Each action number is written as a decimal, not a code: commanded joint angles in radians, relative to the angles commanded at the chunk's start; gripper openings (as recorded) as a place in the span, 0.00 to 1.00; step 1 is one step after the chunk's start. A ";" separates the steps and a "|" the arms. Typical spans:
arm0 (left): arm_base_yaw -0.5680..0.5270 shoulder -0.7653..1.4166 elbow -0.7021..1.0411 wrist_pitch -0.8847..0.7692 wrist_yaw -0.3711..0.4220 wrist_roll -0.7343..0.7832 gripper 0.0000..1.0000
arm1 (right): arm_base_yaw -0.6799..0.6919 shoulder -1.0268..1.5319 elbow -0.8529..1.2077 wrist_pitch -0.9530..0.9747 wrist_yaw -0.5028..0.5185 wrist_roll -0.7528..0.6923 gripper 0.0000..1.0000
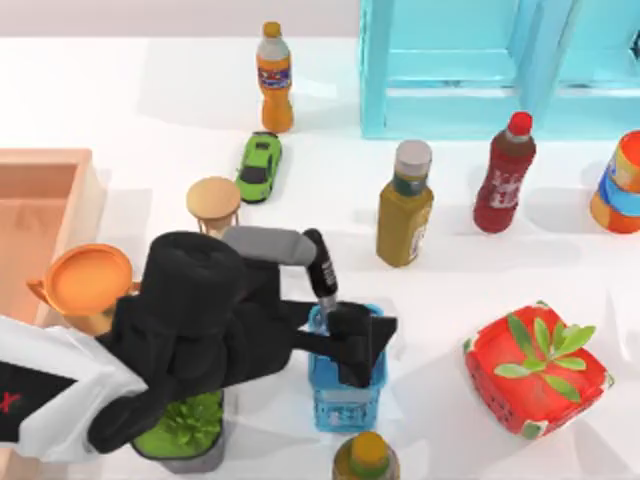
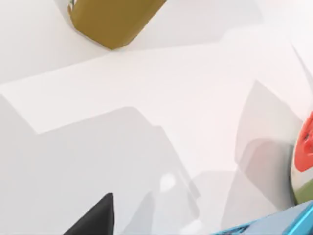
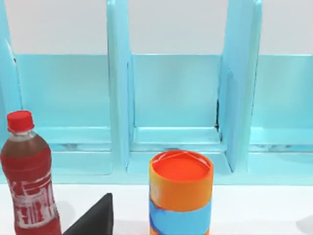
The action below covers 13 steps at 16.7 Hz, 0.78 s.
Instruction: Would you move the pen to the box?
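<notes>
Far left sits the open orange-brown wooden box (image 1: 40, 180). The silver-grey, black-capped pen (image 1: 268, 245) slants mid-table, its cap end at my left gripper (image 1: 355, 345), over the small blue mesh basket (image 1: 345, 400). I cannot tell whether the claw grasps it. A grip that near the end could let the pen swing loose or drop into the basket. The top view gives pen and box together; the left wrist view gives table and a mustard-yellow bottle's base (image 2: 112, 19). The right arm is parked facing the teal shelf (image 3: 176, 98).

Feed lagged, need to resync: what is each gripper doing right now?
Left gripper: over the blue basket, by the pen; fingers cannot be told.
Right gripper: parked facing the teal shelf.
</notes>
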 joint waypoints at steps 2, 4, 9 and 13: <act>0.000 0.000 0.000 0.000 0.000 0.000 0.77 | 0.000 0.000 0.000 0.000 0.000 0.000 1.00; 0.000 0.000 0.000 0.000 0.000 0.000 0.62 | 0.000 0.000 0.000 0.000 0.000 0.000 1.00; 0.000 0.000 0.000 0.000 0.000 0.000 0.25 | 0.000 0.000 0.000 0.000 0.000 0.000 1.00; 0.000 0.000 0.000 0.000 0.000 0.000 0.00 | 0.000 0.000 0.000 0.000 0.000 0.000 1.00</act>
